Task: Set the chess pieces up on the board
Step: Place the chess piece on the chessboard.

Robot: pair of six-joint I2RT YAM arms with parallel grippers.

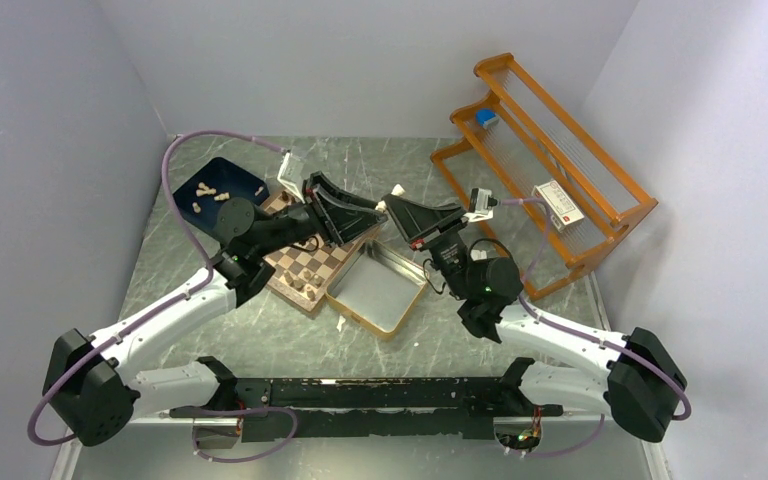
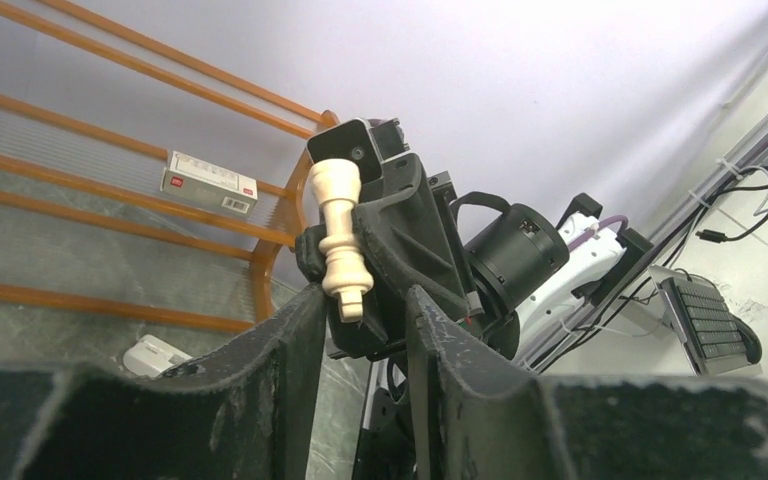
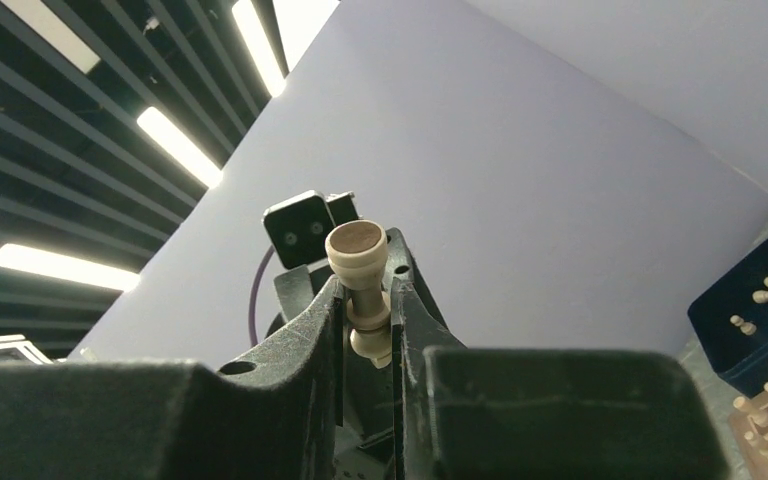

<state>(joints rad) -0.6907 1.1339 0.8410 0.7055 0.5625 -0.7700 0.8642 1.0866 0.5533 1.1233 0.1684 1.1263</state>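
Observation:
My right gripper [image 1: 396,206] is shut on a pale tan chess piece [image 3: 360,285] and holds it in the air above the bare table behind the tin. In the left wrist view the piece [image 2: 341,235] hangs head down from the right gripper's fingers. My left gripper [image 2: 365,295] faces the right one tip to tip and is open. The piece's head sits at the mouth of its jaws, close to the left finger [image 2: 295,330]. The board holds several pieces. More pale pieces [image 1: 208,192] lie in the navy tray.
A silver gold-rimmed tin [image 1: 376,287] lies open right of the board. The navy tray [image 1: 222,176] sits at the back left. An orange wooden rack [image 1: 545,165] holding a small white box stands at the back right. One loose piece [image 1: 341,324] lies in front of the tin.

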